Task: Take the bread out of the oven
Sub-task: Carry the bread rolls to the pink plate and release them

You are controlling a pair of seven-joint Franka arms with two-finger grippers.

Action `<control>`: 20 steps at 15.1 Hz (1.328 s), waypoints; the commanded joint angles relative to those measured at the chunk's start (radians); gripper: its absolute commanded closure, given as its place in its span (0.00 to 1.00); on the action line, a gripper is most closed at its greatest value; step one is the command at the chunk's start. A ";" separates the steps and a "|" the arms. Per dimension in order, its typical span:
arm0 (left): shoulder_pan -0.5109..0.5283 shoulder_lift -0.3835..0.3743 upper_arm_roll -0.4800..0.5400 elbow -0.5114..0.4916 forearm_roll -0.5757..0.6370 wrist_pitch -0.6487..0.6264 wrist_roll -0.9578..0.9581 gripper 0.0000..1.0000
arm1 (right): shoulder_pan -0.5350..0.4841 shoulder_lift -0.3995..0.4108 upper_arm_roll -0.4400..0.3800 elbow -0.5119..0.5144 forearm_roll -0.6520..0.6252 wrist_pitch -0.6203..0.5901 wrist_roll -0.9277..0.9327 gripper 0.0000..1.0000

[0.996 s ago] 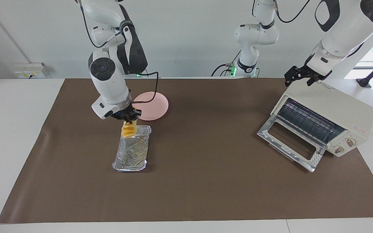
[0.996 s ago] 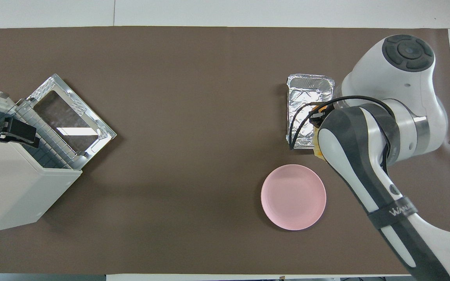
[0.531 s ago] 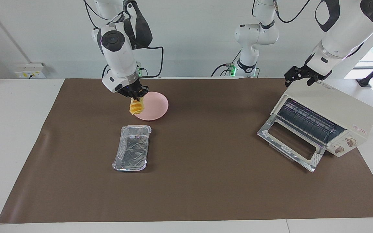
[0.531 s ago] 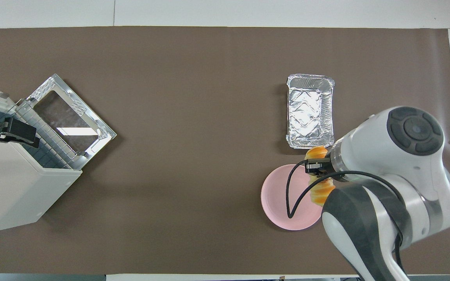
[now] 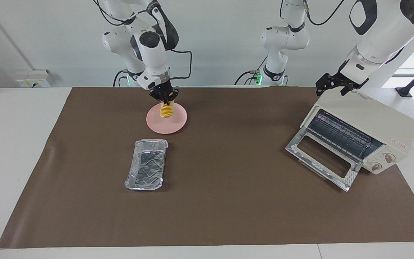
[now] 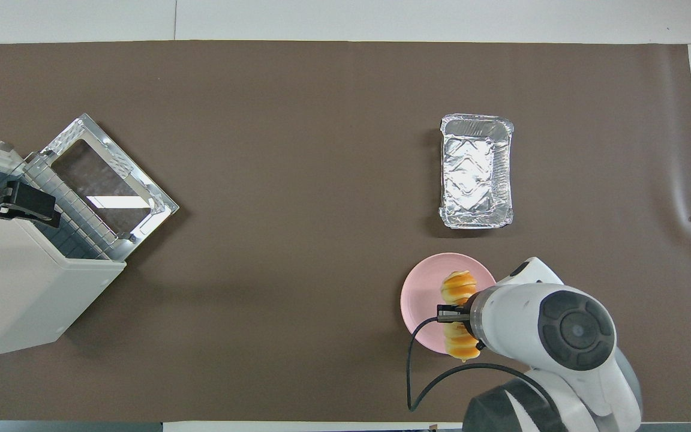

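Observation:
The golden ridged bread (image 5: pixel 166 110) is held level in my right gripper (image 5: pixel 166 102), which is shut across its middle. It is over the round pink plate (image 5: pixel 175 122), and I cannot tell whether it touches the plate. In the overhead view the bread (image 6: pixel 458 285) lies over the plate (image 6: pixel 418 295), partly under the right wrist. The cream-white oven (image 5: pixel 379 122) stands at the left arm's end of the table with its glass door (image 5: pixel 322 158) folded down and its wire rack bare. My left gripper (image 5: pixel 334 85) waits open at the oven's top edge.
An empty silver foil tray (image 5: pixel 146 164) lies on the brown mat, farther from the robots than the plate. In the overhead view the tray (image 6: pixel 476 171) is clear of the right arm. A third white arm (image 5: pixel 282 39) stands at the table's back edge.
My right gripper lifted the bread out of the foil tray and carried it toward the robots until it came over the pink plate. The left arm and the oven have not moved.

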 commanded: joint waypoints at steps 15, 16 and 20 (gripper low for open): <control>0.000 -0.022 0.001 -0.020 0.019 0.016 0.001 0.00 | -0.074 0.147 -0.003 0.141 0.008 0.012 -0.028 0.00; 0.000 -0.022 0.001 -0.020 0.019 0.016 0.001 0.00 | -0.112 0.149 -0.003 0.199 0.008 -0.051 -0.032 0.00; 0.000 -0.022 0.001 -0.020 0.019 0.016 0.001 0.00 | -0.217 0.102 -0.012 0.362 0.008 -0.215 -0.200 0.00</control>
